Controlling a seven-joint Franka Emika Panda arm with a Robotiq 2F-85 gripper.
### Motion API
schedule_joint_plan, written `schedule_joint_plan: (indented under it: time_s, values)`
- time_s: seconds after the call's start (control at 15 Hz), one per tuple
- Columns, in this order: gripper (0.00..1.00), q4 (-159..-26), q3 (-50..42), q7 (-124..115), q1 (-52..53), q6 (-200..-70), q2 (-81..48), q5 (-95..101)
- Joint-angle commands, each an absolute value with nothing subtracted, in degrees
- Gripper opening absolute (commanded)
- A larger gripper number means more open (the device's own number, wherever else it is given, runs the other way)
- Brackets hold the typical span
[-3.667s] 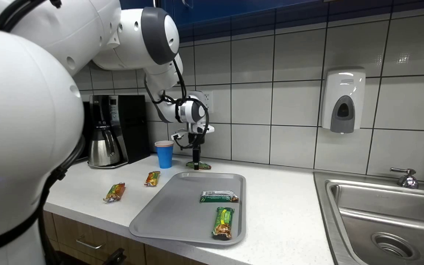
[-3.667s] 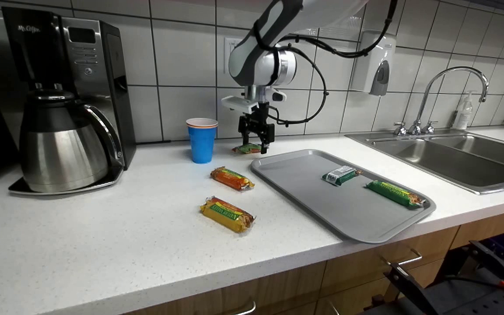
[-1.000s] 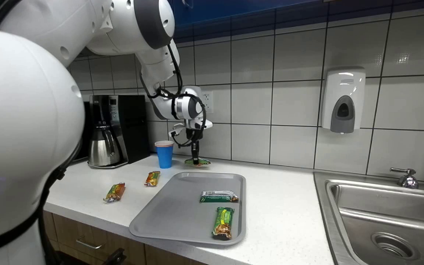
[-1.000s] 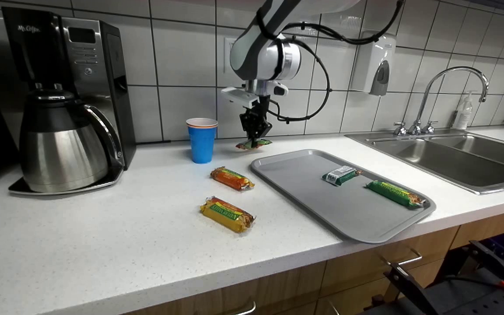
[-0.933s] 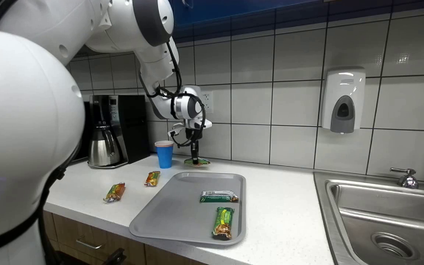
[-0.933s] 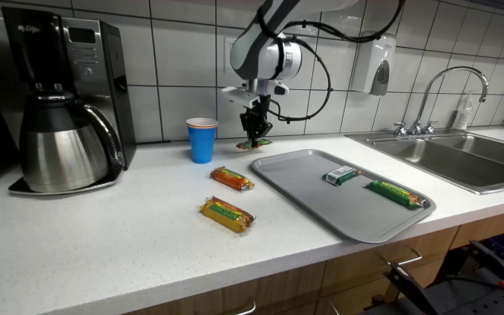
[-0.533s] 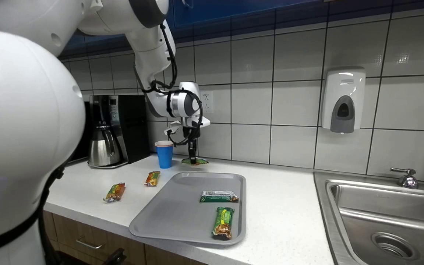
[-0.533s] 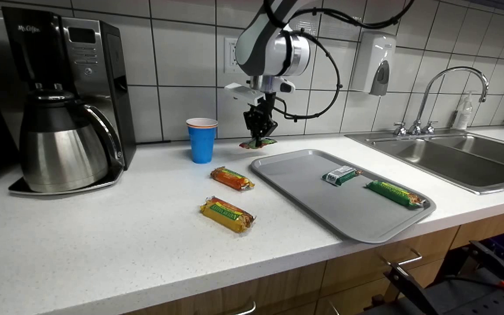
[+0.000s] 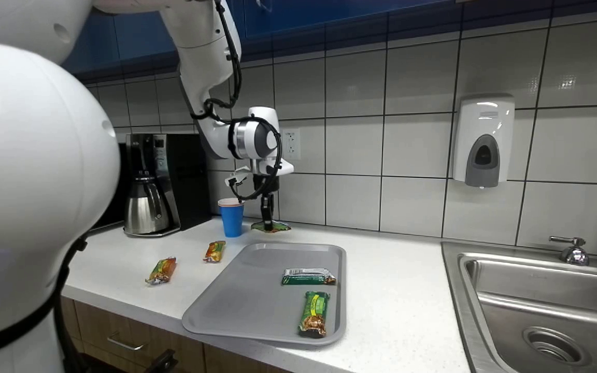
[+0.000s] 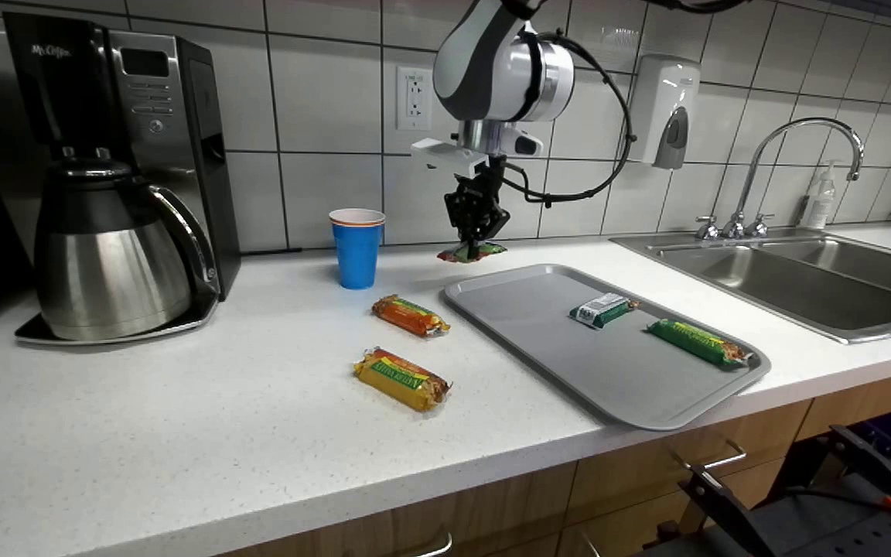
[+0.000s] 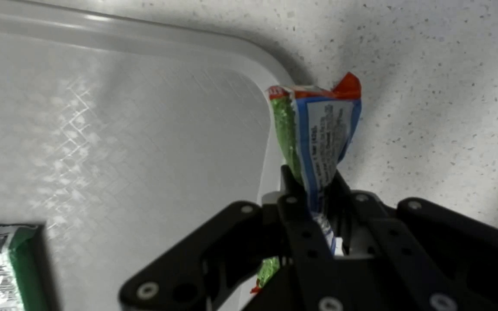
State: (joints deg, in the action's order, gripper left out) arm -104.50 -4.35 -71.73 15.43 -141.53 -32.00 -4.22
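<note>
My gripper (image 11: 313, 175) is shut on a green snack packet (image 11: 327, 125) with red ends and a blue-and-white label. The wrapper is pinched at its middle, and the fingers hide that part. Another bit of its green wrapper shows below the left finger. In both exterior views the packet (image 10: 453, 254) lies crosswise under the gripper (image 9: 267, 227), appearing slightly above the counter, near the back wall. Beside it is the far edge of a grey tray (image 9: 246, 295). Two green-wrapped bars lie on the tray: a label-up bar (image 10: 602, 309) and a bar with brown ends (image 10: 697, 343).
An orange packet (image 10: 411, 316) and a yellow packet (image 10: 401, 379) lie on the counter beside the tray. A blue cup stands close to the gripper. A coffee maker (image 10: 175, 100) is farther along the wall. A steel sink (image 9: 456, 290) lies past the tray.
The gripper stood around the green packet in the earliest frames; it has since shut on it and lifted it. Over the last second, packet and gripper have drifted away from the wall; the upper arm rises.
</note>
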Motion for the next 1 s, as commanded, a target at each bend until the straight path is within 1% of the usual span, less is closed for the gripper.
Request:
schedule_joint_plan:
  time_s: [0.0, 0.4, 0.93]
  values:
    - [0.04, -111.17, -3.89, -71.8, 14.93, -142.96, -26.89, -2.85]
    - [0.04, -114.59, -4.18, -72.2, 14.67, -142.8, -25.74, -1.73]
    - [0.04, -115.81, -5.71, -73.6, 14.74, -142.78, -27.01, -0.07]
